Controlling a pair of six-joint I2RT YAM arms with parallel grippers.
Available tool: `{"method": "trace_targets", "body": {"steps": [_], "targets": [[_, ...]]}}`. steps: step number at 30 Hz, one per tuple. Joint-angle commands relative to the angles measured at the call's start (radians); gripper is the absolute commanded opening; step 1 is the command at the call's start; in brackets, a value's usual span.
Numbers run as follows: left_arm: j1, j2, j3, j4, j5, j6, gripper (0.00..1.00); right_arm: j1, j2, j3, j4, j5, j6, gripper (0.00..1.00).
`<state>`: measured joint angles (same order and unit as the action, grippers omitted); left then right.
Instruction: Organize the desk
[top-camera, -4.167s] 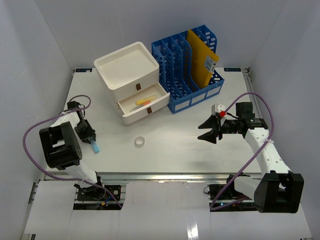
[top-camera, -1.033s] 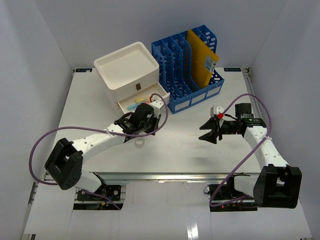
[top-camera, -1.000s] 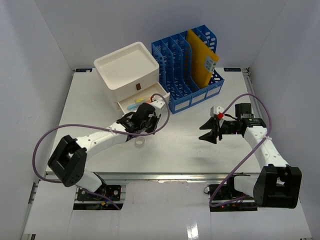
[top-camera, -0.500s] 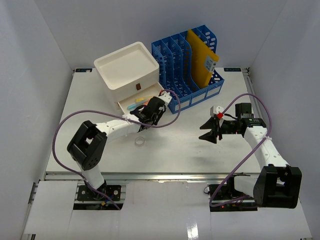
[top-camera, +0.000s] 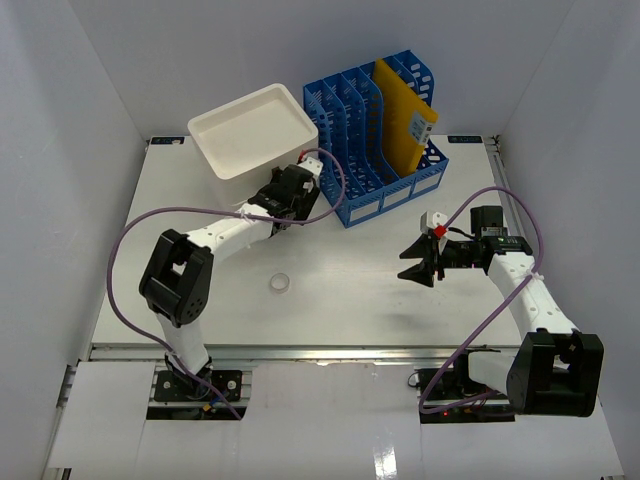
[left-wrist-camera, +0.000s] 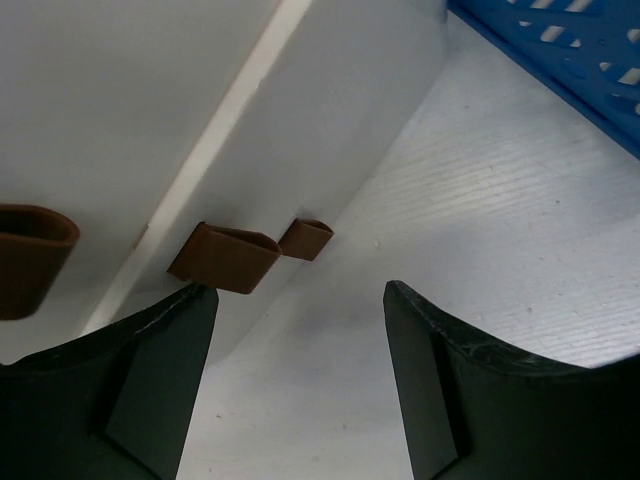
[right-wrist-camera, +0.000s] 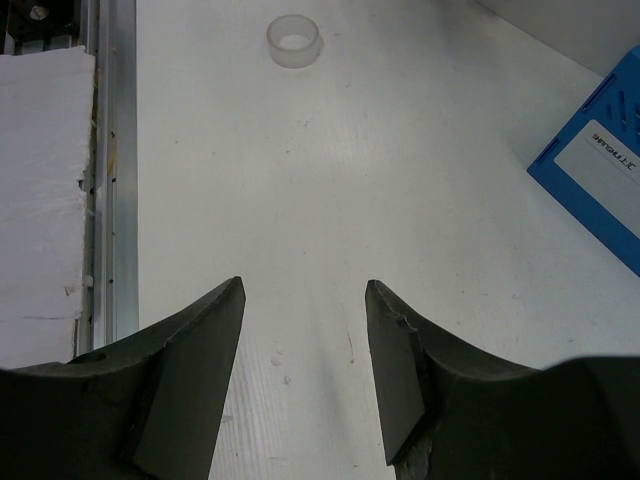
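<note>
We have the left end effector (left-wrist-camera: 300, 300) right up against the front of the box (top-camera: 255, 135). Its fingers are spread wide with nothing between them, and a brown tab (left-wrist-camera: 222, 258) sits just past one fingertip. The box front looks flush in the wrist view, so we judge the drawer shut. The wide spread would let the fingers clear the tab without dragging it.

The right end effector (right-wrist-camera: 305, 290) hovers over the surface (top-camera: 360, 300), fingers partly apart and empty. It points toward the ring (right-wrist-camera: 294, 40) but is well apart from it. We read this as a pose out of the left arm's path yet within reach of the one loose item.

The surface runs under both arms, from the front rail to the box and rack (top-camera: 375, 140) at the back. The rack stands just beside the box, with a yellow folder (top-camera: 400, 110) upright in one slot, so stored things sit along the back. The ring lies alone nearer the front, and we judge it the likely next thing to put away.
</note>
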<state>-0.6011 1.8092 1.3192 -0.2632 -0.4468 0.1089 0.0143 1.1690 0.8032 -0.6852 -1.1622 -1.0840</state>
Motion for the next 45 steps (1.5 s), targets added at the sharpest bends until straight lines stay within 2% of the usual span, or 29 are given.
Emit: {"method": "trace_targets", "body": {"steps": [1, 7, 13, 16, 18, 26, 31, 37, 39, 41, 45], "targets": [[0.023, -0.003, 0.057, -0.029, -0.012, 0.005, 0.79, -0.002, -0.010, 0.014, -0.016, -0.022, -0.011, 0.58], [0.024, -0.092, -0.008, -0.032, 0.112, -0.125, 0.77, -0.002, -0.012, 0.014, -0.017, -0.023, -0.013, 0.58], [0.014, -0.263, -0.224, 0.113, 0.165, -0.372, 0.74, -0.002, -0.012, 0.014, -0.019, -0.029, -0.014, 0.58], [0.009, -0.277, -0.291, 0.166, 0.129, -0.500, 0.73, -0.002, -0.010, 0.014, -0.022, -0.031, -0.014, 0.58], [0.002, -0.247, -0.303, 0.171, 0.026, -0.618, 0.70, -0.002, -0.010, 0.016, -0.024, -0.035, -0.015, 0.58], [-0.050, -0.065, -0.252, 0.172, -0.241, -0.870, 0.68, -0.002, -0.017, 0.019, -0.035, -0.037, -0.028, 0.58], [-0.054, 0.032, -0.181, 0.173, -0.334, -0.896, 0.68, -0.030, -0.017, 0.022, -0.050, -0.045, -0.042, 0.58], [-0.054, 0.129, -0.093, 0.202, -0.387, -0.846, 0.67, -0.031, -0.006, 0.032, -0.079, -0.047, -0.070, 0.58], [-0.054, 0.147, -0.076, 0.215, -0.414, -0.836, 0.66, -0.031, -0.003, 0.034, -0.088, -0.047, -0.078, 0.58], [-0.054, 0.169, -0.056, 0.226, -0.430, -0.818, 0.61, -0.031, -0.005, 0.036, -0.089, -0.046, -0.079, 0.58], [-0.052, 0.218, -0.006, 0.218, -0.464, -0.792, 0.59, -0.031, -0.001, 0.036, -0.094, -0.047, -0.086, 0.58]]}}
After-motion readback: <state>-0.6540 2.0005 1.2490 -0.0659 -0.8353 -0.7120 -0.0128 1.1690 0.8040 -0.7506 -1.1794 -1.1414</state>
